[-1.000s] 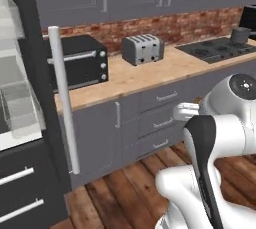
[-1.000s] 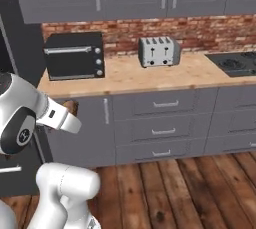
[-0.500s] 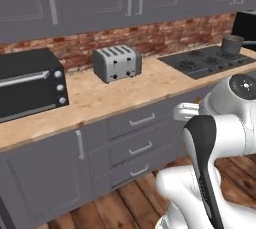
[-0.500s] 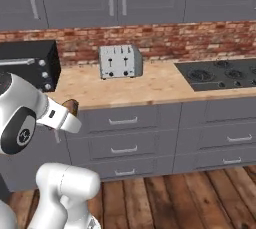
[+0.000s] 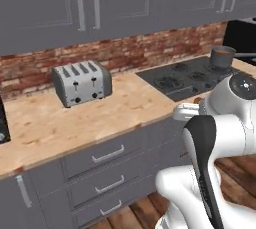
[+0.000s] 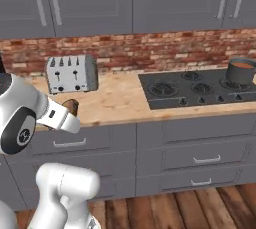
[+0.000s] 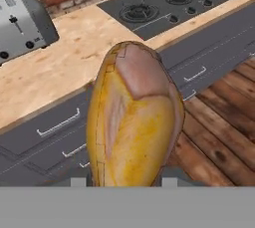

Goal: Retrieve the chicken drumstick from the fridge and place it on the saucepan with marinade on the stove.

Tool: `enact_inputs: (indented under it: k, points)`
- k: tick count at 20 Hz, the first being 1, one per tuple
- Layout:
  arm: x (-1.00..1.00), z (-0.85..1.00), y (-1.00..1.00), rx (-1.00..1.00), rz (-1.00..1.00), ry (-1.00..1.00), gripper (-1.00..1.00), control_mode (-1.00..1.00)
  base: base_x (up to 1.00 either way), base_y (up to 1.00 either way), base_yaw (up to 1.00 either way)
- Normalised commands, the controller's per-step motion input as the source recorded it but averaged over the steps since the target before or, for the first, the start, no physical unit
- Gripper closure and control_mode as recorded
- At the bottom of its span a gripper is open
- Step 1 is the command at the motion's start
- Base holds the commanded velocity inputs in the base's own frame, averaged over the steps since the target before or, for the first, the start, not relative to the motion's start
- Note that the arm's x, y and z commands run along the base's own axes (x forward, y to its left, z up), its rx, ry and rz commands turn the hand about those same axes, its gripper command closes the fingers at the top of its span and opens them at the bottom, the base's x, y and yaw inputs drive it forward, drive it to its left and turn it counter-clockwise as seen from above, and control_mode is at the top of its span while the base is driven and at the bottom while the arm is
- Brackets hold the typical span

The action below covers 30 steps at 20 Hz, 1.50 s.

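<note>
Between jaws: lumpy golden-brown chicken drumstick (image 7: 133, 117), clamped, long axis upright; small grey steel saucepan (image 6: 241, 71) w/ orange-brown marinade sits far right on hob.

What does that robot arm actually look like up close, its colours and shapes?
The arm is glossy white, built from rounded, bulbous segments like fat tubes joined by ball-shaped elbows. A dark grey, nearly black band runs along one segment, and a round dark cap with small pale markings covers a joint. No loose cables show. In the right base view it narrows to a slim white wrist.
</note>
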Motion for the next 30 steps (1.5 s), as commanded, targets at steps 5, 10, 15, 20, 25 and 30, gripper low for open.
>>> enact_inputs:
  k: [5, 10, 15, 20, 25, 30]
  points:
    - [0.00, 0.00, 0.00, 0.00, 0.00, 0.00, 1.00, 1.00, 1.00, -1.00, 0.00]
    - [0.00, 0.00, 0.00, 0.00, 0.00, 0.00, 1.00, 1.00, 0.87, -1.00, 0.00]
    - [0.00, 0.00, 0.00, 0.00, 0.00, 0.00, 1.00, 1.00, 0.76, -1.00, 0.00]
    - [0.00, 0.00, 0.00, 0.00, 0.00, 0.00, 1.00, 1.00, 0.64, -1.00, 0.00]
    - [0.00, 0.00, 0.00, 0.00, 0.00, 0.00, 1.00, 1.00, 0.49, -1.00, 0.00]
    - [0.00, 0.00, 0.00, 0.00, 0.00, 0.00, 1.00, 1.00, 0.22, -1.00, 0.17]
